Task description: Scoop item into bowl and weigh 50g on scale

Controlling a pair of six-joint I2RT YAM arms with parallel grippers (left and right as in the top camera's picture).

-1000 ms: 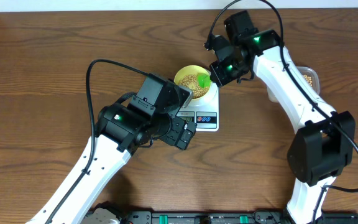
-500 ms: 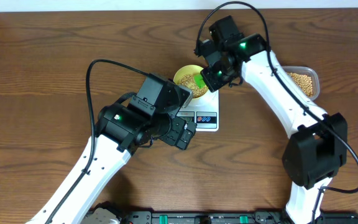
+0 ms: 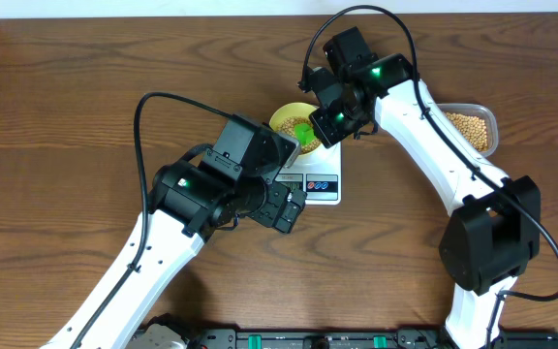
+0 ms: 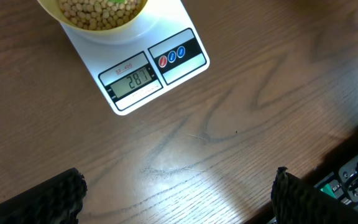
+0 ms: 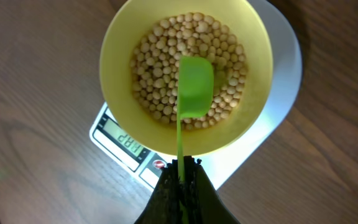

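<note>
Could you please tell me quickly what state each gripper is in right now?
Left gripper: jaws open, holding nothing.
Right gripper: jaws closed on the handle of the green scoop, over the bowl.

In the left wrist view only the tips of the left claw point(image 4: 180, 200) show, at the bottom corners. The top edge cuts off most of the bowl point(image 4: 98, 33) and the scale's point(image 4: 166, 28) platform. Whether the display point(image 4: 133, 79) has a decimal point cannot be told.

From overhead, the left arm point(image 3: 250, 165) covers that claw and the display, but the buttons point(image 3: 321, 182) are in plain sight. The right claw point(image 3: 320, 124) hides the bowl's right side, and the right arm point(image 3: 444, 155) crosses the tub's point(image 3: 475, 124) left end.

In the right wrist view the scoop point(image 5: 195, 87) covers some beans point(image 5: 157, 56), the bowl overhangs the display, and the bottom edge cuts the claw.
</note>
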